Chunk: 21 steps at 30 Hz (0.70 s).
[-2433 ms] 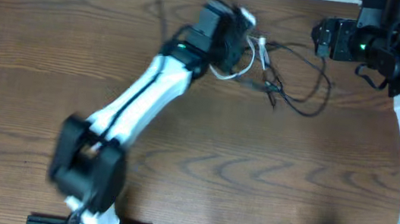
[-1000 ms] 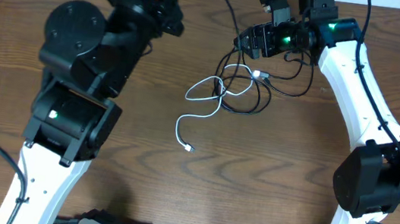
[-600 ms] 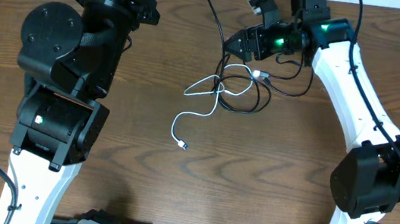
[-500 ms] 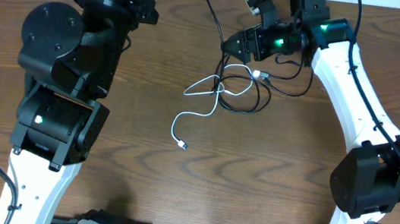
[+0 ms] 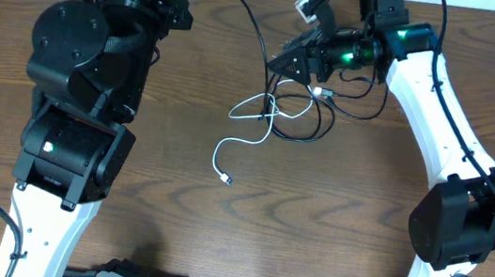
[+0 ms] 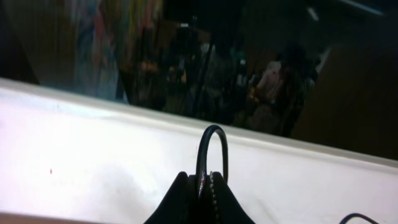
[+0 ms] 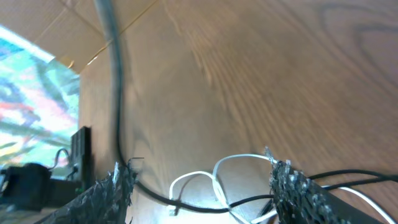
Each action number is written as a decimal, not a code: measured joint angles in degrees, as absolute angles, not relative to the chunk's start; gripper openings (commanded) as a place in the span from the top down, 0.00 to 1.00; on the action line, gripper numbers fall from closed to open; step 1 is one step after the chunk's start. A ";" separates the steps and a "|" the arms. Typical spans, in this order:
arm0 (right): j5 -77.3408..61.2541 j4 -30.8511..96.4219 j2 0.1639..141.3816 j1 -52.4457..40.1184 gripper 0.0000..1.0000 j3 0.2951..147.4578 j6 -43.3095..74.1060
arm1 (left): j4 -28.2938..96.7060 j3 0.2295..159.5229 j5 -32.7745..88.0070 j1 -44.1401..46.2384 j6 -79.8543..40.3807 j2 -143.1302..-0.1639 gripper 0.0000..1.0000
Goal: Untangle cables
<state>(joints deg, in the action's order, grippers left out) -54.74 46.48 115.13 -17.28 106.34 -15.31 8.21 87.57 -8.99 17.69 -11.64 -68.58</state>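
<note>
Brown wooden desk surface is occupied by the cables, which are tangled together. Just behind the cables, the right gripper is held spread. The left gripper is pressed together, with a black cable loop pinched.

Table brown, wood-grain. White cable; black cables. Arms white with black joints; light green.

Two arms: left arm, right arm. One white cable. Two black cables.
</note>
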 measured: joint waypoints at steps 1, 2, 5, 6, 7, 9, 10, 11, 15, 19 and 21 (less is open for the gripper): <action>-55.18 47.33 115.13 -17.32 0.33 106.34 -15.77 | 8.84 87.57 -9.02 17.67 -12.27 -68.69 0.93; -55.57 48.10 115.13 -17.30 0.33 106.34 -16.03 | 9.17 87.57 -9.04 17.67 -13.17 -68.90 0.93; -55.83 50.52 115.13 -17.28 0.33 106.34 -17.50 | 10.68 87.57 -9.17 17.67 -16.19 -70.26 0.92; -55.83 51.24 115.13 -17.28 0.32 106.34 -17.93 | 11.14 87.57 -9.19 17.67 -17.06 -71.05 0.92; -55.86 51.77 115.13 -17.28 0.32 106.34 -18.46 | 11.70 87.57 -9.19 17.67 -17.93 -71.90 0.93; -55.86 51.88 115.13 -17.28 0.31 106.34 -19.00 | 12.03 87.57 -9.17 17.67 -19.16 -73.60 0.93; -55.86 51.90 115.13 -17.32 0.31 106.34 -19.27 | 12.14 87.57 -9.17 17.67 -19.55 -74.41 0.93; -55.86 51.90 115.13 -17.39 0.30 106.34 -19.64 | 12.23 87.57 -9.17 17.67 -19.75 -75.20 0.92; -54.78 51.79 115.13 -19.44 0.30 106.34 -21.45 | 13.04 87.57 -9.19 17.67 -20.75 -78.24 0.93; -50.52 51.77 115.13 -23.55 0.33 106.34 -21.87 | 13.15 87.57 -9.19 17.67 -20.99 -78.89 0.93; -47.42 51.33 115.13 -25.54 0.38 106.34 -21.74 | 13.15 87.57 -9.19 17.67 -20.99 -78.89 0.93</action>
<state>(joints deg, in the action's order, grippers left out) -47.42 51.33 115.13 -25.54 106.34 -21.74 13.15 87.57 -9.19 17.67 -20.99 -78.89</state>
